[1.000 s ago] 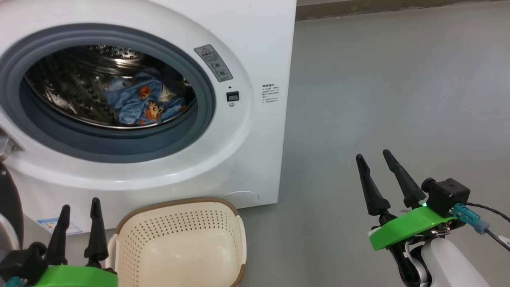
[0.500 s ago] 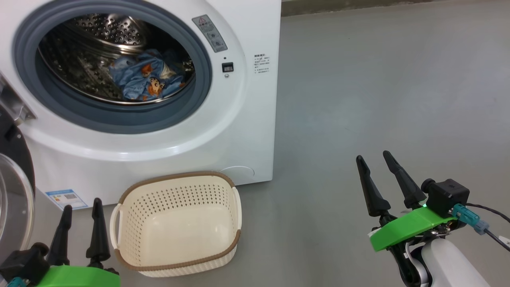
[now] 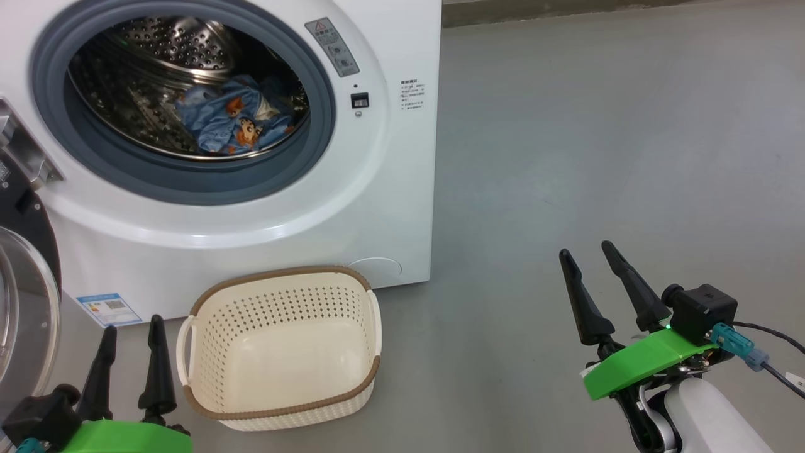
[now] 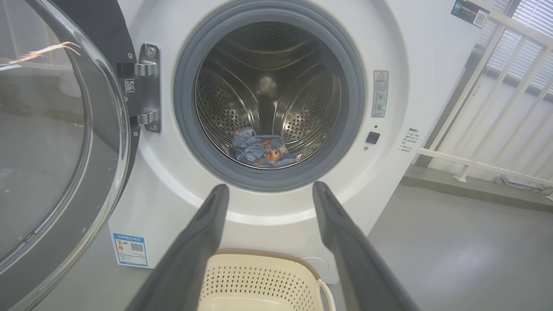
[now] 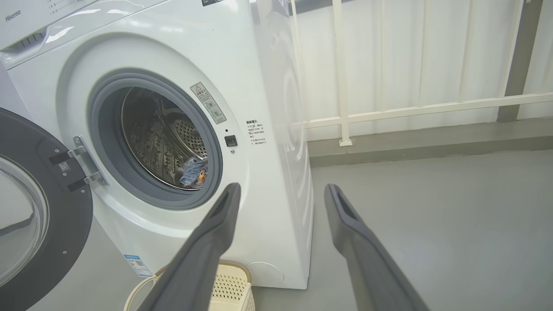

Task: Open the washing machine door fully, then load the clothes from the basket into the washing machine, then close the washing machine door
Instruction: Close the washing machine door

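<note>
The washing machine (image 3: 390, 207) has its one door (image 3: 25, 314) swung wide open at its left side, and we count one bundle of clothes (image 3: 236, 123), blue showing, inside its drum (image 3: 157, 56). One empty basket (image 3: 283, 274) sits on the floor just before it. In front of the machine our left claw (image 3: 133, 325) and right claw (image 3: 586, 250) both have their fingers spread apart, gripping nothing.

One basket (image 3: 283, 309), one washing machine (image 3: 251, 248)

A smooth grey floor (image 3: 597, 157) spreads out, faintly glossy. At its far edge runs a low grey kerb (image 5: 432, 149), and on this stands a white railing (image 5: 341, 73) of upright bars and two cross rails. A dark post (image 5: 518, 60) rises beside it. Slatted blinds (image 4: 529, 43) hang behind the bars.
</note>
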`<state>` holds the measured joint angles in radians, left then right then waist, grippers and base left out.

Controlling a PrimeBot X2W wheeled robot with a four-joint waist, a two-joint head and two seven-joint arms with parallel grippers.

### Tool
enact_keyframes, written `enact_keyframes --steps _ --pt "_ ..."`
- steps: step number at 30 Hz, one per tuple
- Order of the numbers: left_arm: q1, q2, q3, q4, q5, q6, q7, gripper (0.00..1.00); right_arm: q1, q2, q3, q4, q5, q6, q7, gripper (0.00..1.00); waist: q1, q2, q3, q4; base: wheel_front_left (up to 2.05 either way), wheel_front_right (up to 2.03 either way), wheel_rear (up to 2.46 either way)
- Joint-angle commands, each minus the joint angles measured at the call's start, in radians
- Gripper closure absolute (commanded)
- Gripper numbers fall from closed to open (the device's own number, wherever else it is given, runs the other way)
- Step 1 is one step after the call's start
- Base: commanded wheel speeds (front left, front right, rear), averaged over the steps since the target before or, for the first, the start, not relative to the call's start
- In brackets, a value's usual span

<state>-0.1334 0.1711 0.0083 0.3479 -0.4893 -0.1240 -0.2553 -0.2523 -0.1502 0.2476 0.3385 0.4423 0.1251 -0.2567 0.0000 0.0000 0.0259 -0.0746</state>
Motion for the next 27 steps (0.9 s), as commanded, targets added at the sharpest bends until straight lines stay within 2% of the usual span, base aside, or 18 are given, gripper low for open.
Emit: enact_keyframes --steps 1,27 --pt "-0.006 0.021 0.033 -0.019 0.014 -0.003 -0.006 0.0 -0.001 -0.007 0.017 -0.019 0.012 0.006 -0.005 0.0 0.0 0.0 -0.001 0.001 0.0 0.0 0.0" --pt "-0.008 0.014 0.03 -0.016 0.017 -0.005 -0.006 0.0 0.004 -0.003 0.011 -0.015 0.013 0.006 -0.005 0.0 0.0 0.0 -0.004 0.041 0.0 0.0 0.0"
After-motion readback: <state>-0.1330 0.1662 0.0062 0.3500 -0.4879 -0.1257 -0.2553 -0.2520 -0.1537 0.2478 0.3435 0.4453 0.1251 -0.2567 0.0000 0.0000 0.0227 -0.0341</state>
